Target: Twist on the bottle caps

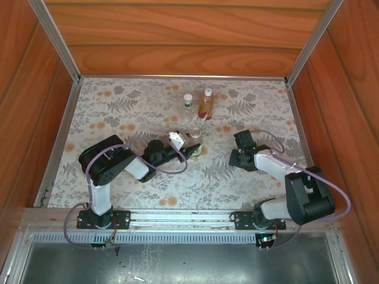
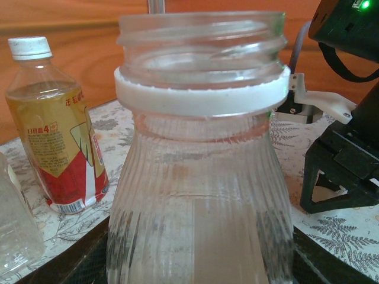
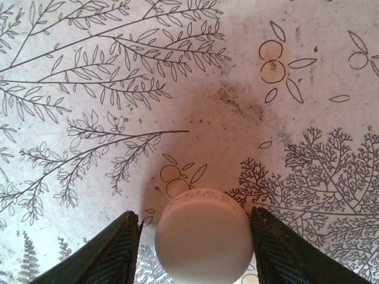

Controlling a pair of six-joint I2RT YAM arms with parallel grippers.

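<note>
Cap [image 3: 204, 236]: right gripper [image 3: 194, 216] jaws flank it, hold unclear (off-centre squeeze may flick it away).
Bottle [image 2: 201, 177]: left gripper [image 2: 198, 269] clamps it; could tilt.

Uncapped clear ribbed bottle [image 2: 201, 207] up close, capped amber bottle [image 2: 56, 130] behind at left.

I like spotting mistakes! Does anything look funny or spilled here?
The clear ribbed plastic bottle has no cap on its open mouth, unlike the amber bottle with the red label beside it. A small round white plastic cap lies on the leaf-patterned mat, between the right gripper's jaws. Nothing looks spilled.
</note>
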